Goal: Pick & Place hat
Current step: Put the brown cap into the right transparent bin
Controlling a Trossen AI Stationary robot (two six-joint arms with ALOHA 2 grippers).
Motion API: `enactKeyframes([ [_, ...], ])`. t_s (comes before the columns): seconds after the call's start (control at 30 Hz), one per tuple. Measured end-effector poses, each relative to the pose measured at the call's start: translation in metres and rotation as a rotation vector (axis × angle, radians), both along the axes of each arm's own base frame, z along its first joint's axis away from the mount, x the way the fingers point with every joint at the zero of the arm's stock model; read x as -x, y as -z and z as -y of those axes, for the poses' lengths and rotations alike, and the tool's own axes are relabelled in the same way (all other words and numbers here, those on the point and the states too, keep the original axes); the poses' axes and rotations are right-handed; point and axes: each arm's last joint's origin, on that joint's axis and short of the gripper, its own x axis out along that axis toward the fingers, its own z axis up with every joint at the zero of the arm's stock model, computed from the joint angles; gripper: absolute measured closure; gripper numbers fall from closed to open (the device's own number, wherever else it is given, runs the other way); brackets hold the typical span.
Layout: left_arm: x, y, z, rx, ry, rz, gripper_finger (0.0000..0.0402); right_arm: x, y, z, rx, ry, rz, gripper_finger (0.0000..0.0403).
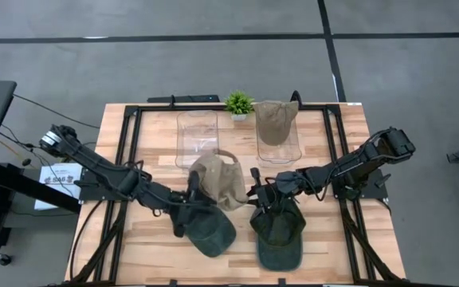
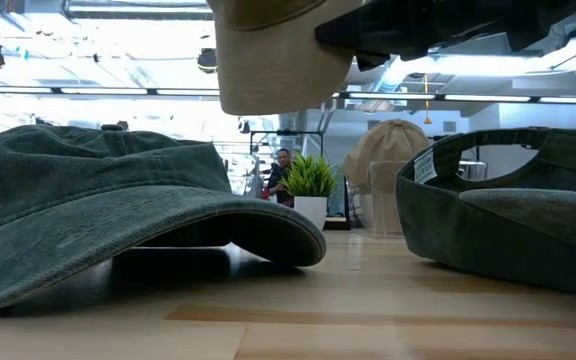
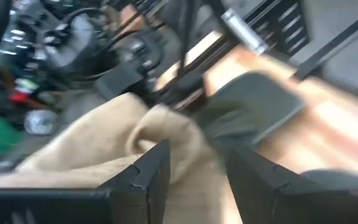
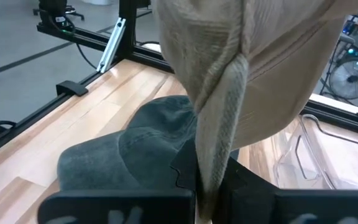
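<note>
A beige hat [image 1: 220,179] hangs in the air between my two grippers, above the middle of the table; the low view shows it lifted [image 2: 278,50]. My left gripper [image 1: 194,190] is at its left side and my right gripper [image 1: 253,191] at its right side, the right one shut on it, the left one still part open. Beneath it, two dark green hats lie on the wood: the left one [image 1: 212,229] rests on its brim and lower edge, crown up [image 2: 108,200], and the right one [image 1: 279,231] lies upside down on its crown [image 2: 508,200]. My left gripper [image 3: 196,180] has the beige hat's cloth [image 3: 194,149] between its two fingers, coming from the table's left. The view is blurred, so which part of the hat it is cannot be told. The hat is lifted clear of the table. My right gripper [image 4: 207,205] pinches a bunched fold of the beige hat's cloth [image 4: 219,124] between its two fingers, coming from the table's right. The fingers hide the lowest part of the fold. The hat's body spreads out beyond the fingers [image 4: 247,62], clear of the green hat [image 4: 135,155] below.
At the far side, a khaki hat [image 1: 277,118] sits on a clear stand, with an empty clear stand [image 1: 198,139] to its left. A small potted plant [image 1: 239,102] stands between them at the far edge. A black frame [image 1: 130,159] borders the table.
</note>
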Motion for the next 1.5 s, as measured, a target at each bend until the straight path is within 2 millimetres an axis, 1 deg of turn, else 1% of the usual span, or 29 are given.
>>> enactKeyframes([
  [0.17, 0.003, -0.001, 0.003, -0.191, -0.062, 0.040, 0.0256, 0.000, 0.000, 0.000, 0.000, -0.001, -0.002, 0.0401],
  [0.33, 0.006, -0.002, 0.005, -0.309, -0.127, 0.056, 0.0256, 0.000, 0.000, 0.000, 0.001, -0.002, -0.005, 0.0401],
  [0.8, -0.005, -0.002, -0.014, -0.305, -0.213, 0.049, 0.0257, 0.000, 0.000, 0.000, 0.001, -0.003, -0.004, 0.0400],
  [0.97, -0.005, -0.002, -0.014, -0.225, -0.175, 0.046, 0.0259, 0.000, 0.000, 0.000, 0.002, -0.004, -0.004, 0.0400],
  [1.03, -0.005, -0.002, -0.013, -0.195, -0.166, 0.044, 0.0268, 0.000, 0.000, 0.000, 0.002, -0.004, -0.003, 0.0400],
  [1.1, -0.005, -0.002, -0.013, -0.170, -0.163, 0.043, 0.0286, 0.000, 0.000, 0.000, 0.001, -0.004, 0.002, 0.0400],
  [1.33, -0.005, -0.002, -0.012, -0.143, -0.165, 0.042, 0.0378, 0.000, 0.000, 0.000, 0.001, -0.005, 0.005, 0.0400],
  [1.37, -0.005, -0.002, -0.012, -0.143, -0.164, 0.043, 0.0386, 0.000, 0.000, 0.000, 0.001, -0.005, 0.005, 0.0400],
  [1.43, -0.005, -0.002, -0.012, -0.136, -0.164, 0.044, 0.0389, 0.000, 0.000, 0.000, 0.001, -0.005, 0.005, 0.0400],
  [1.5, -0.005, -0.002, -0.010, -0.089, -0.161, 0.047, 0.0389, 0.000, 0.000, 0.000, 0.001, -0.005, 0.005, 0.0400],
])
